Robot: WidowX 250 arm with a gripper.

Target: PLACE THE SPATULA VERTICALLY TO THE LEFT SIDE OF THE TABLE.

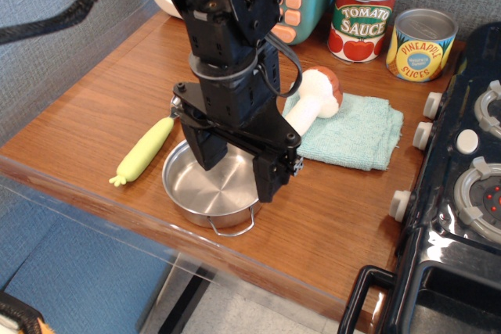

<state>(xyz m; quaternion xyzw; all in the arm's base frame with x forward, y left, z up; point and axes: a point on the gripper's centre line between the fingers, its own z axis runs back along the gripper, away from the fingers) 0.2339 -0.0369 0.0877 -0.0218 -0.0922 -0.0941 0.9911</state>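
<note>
The spatula [145,151] lies on the reddish-brown table [94,107] left of the steel pot [210,190]. Its pale yellow-green handle points toward the front left. Its small silver head sits near the arm, partly hidden behind it. My gripper [235,170] hangs over the pot with its two black fingers spread apart, open and empty, one finger [205,150] over the pot's left side and the other over its right rim. The gripper is just right of the spatula and not touching it.
A white-stemmed, brown-capped mushroom [315,102] rests on a teal cloth [352,132] behind the pot. Two cans [362,17] stand at the back. A black toy stove [462,193] fills the right side. The table's front edge runs close to the pot.
</note>
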